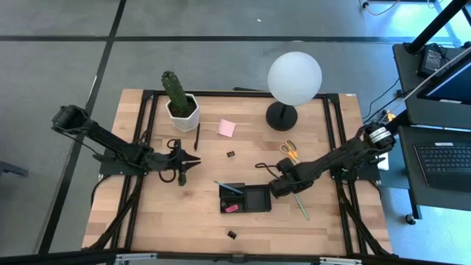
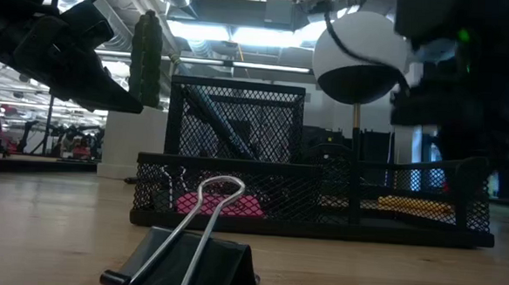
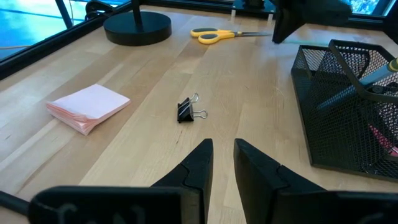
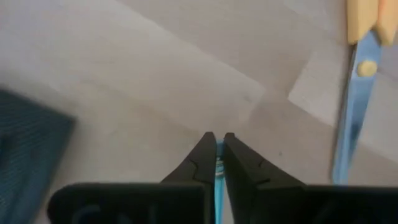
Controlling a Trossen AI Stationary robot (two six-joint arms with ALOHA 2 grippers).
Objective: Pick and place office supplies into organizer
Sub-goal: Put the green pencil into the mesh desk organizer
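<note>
Fingertips of the right gripper (image 4: 217, 144) are pressed together on a thin light-blue stick, most likely a pencil or pen (image 4: 218, 177), low over the wooden table (image 1: 147, 221), just beside the right end of the low black mesh organizer tray (image 1: 246, 198). The thin green pencil (image 1: 300, 205) on the boards by that gripper may be the same thing, hard to say. Yellow-handled scissors (image 1: 289, 150) lie just past it.

Progress-wise, I'd call it early days. The organizer already holds a small pink-red eraser (image 1: 231, 208) and a slim pen-like stick (image 1: 229, 188) leaning in the left compartment. Still loose: the pink sticky-note pad (image 1: 227, 128), a black pen (image 1: 197, 136) near the potted cactus (image 1: 176, 96), a tiny black binder clip (image 1: 230, 154) mid-table and another (image 1: 232, 234) at the front edge, plus the scissors.

The left gripper (image 3: 223, 149) hangs over the table's left side, fingers slightly apart, empty.
</note>
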